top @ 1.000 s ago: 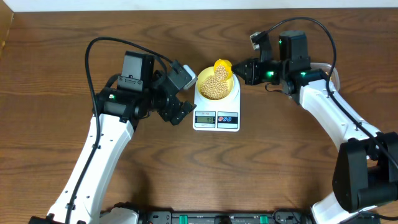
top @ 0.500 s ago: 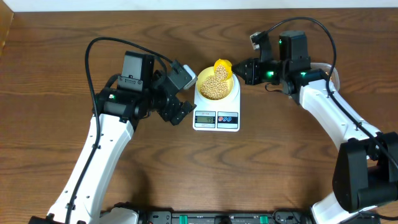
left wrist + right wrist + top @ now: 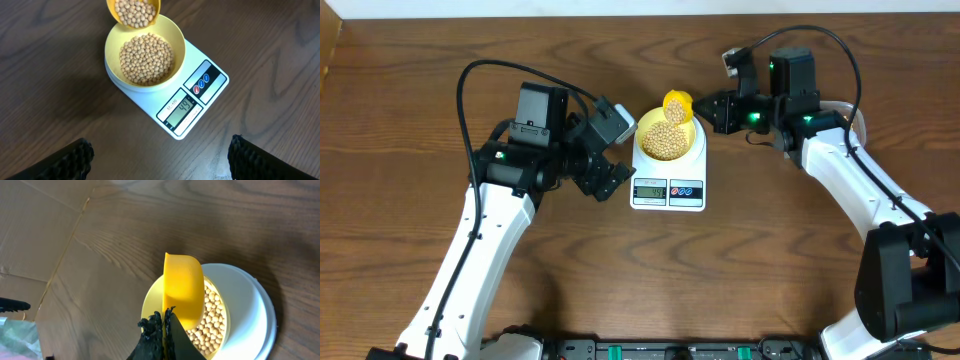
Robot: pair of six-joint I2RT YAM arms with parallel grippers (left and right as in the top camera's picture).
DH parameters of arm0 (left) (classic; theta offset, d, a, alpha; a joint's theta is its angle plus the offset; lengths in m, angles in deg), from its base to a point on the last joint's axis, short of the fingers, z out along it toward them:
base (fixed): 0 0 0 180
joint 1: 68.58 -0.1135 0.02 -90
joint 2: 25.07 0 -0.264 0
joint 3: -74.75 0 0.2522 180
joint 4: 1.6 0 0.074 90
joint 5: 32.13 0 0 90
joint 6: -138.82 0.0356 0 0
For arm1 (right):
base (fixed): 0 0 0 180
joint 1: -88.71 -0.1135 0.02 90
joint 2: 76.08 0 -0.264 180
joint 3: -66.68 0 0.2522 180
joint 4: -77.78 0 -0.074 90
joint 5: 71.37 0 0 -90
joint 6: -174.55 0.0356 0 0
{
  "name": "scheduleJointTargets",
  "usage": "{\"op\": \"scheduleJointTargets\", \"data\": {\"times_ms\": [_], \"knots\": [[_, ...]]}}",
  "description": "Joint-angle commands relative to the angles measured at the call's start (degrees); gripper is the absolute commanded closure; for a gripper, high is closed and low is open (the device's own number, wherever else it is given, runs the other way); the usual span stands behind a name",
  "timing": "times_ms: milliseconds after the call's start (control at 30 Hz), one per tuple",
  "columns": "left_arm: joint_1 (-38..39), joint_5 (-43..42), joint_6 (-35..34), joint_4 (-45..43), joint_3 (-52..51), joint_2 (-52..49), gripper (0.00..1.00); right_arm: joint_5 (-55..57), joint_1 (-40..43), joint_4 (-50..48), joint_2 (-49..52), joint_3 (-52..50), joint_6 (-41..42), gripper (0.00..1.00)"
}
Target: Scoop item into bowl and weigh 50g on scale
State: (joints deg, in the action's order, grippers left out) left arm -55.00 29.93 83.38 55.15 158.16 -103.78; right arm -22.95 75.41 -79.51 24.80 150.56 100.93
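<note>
The pale yellow bowl (image 3: 666, 135) sits on the white scale (image 3: 668, 172) and holds a heap of tan beans (image 3: 146, 58). The scale's display (image 3: 182, 107) reads 49. My right gripper (image 3: 705, 111) is shut on the handle of a bright yellow scoop (image 3: 677, 104), which hangs tilted over the bowl's far rim with beans in it (image 3: 134, 12). In the right wrist view the scoop (image 3: 183, 289) covers part of the bowl (image 3: 150, 300). My left gripper (image 3: 613, 172) is open and empty, just left of the scale; its fingertips (image 3: 75, 159) frame the bare table.
A clear tub edge (image 3: 852, 112) shows behind my right arm. Cardboard (image 3: 40, 245) lies beyond the table's left edge. The table (image 3: 760, 260) is dark brown wood.
The scoop has lifted slightly toward the far rim of the bowl. Both arms have otherwise stayed in place.
</note>
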Motion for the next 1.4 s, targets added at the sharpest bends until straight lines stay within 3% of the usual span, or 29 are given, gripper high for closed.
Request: {"op": "scheduleJointTargets", "data": {"times_ms": [0, 367, 1367], "knots": [[-0.28, 0.35, 0.59, -0.15, -0.98, 0.39, 0.12, -1.64, 0.24, 0.85, -0.15, 0.28, 0.83, 0.99], [-0.28, 0.35, 0.59, -0.15, -0.98, 0.39, 0.12, -4.13, 0.35, 3.91, -0.15, 0.28, 1.57, 0.99], [-0.28, 0.35, 0.59, -0.17, -0.98, 0.39, 0.12, -3.34, 1.38, 0.22, -0.15, 0.28, 1.79, 0.99]]}}
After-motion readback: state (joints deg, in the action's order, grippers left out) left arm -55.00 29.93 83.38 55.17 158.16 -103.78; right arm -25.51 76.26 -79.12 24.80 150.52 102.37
